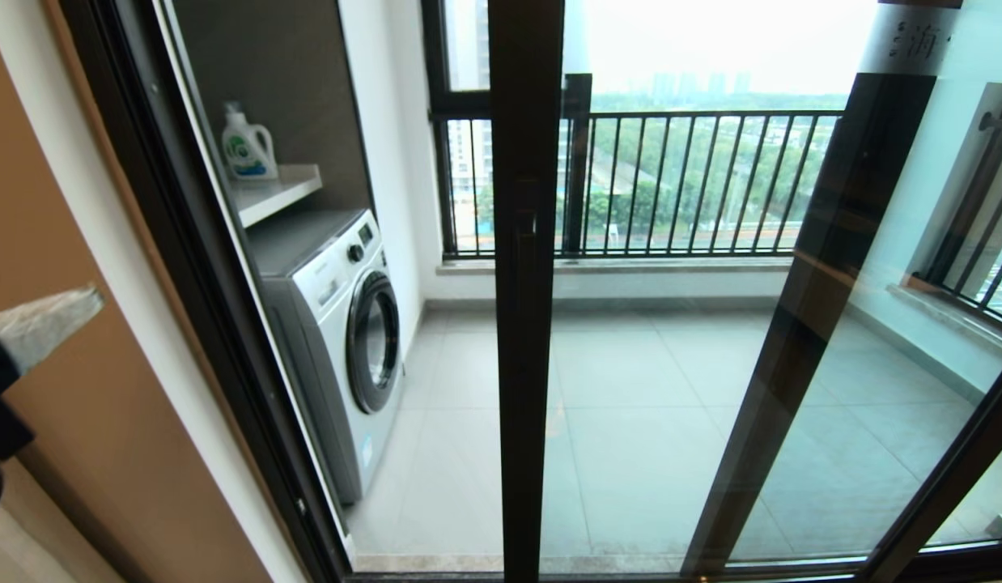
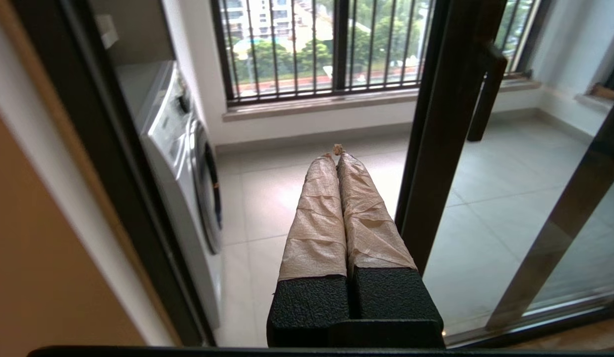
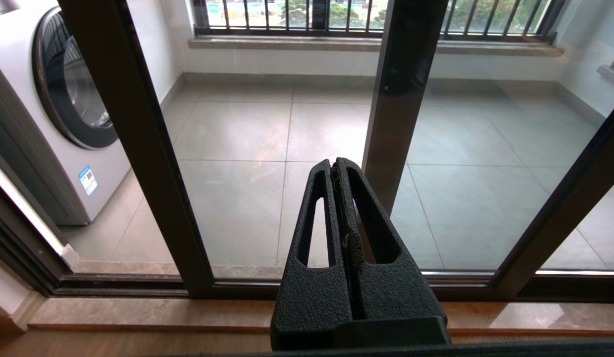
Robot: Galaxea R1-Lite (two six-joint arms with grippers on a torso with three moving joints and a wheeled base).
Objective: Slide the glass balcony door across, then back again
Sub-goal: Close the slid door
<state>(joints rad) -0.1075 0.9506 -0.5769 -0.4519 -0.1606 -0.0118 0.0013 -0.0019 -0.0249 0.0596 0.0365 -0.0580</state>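
The glass balcony door (image 1: 671, 405) stands partly slid, its dark leading stile (image 1: 524, 340) at mid-view with a gap to the left. A short black bar handle (image 2: 487, 89) sits on the stile's (image 2: 436, 148) far side. My left gripper (image 2: 335, 154) is shut and empty. Its tape-wrapped fingers (image 2: 317, 218) point into the gap just left of the stile, not touching it. In the head view it shows only at the left edge (image 1: 31, 332). My right gripper (image 3: 333, 167) is shut on nothing, held low before the door's glass (image 3: 247, 188), right of its stile (image 3: 138, 148).
A white washing machine (image 1: 339, 324) stands on the balcony left of the gap, with a detergent bottle (image 1: 246, 146) on a shelf above. The fixed dark frame (image 1: 193, 283) bounds the gap's left. A second dark-framed panel (image 1: 817, 308) lies to the right. A black railing (image 1: 695, 178) closes the balcony.
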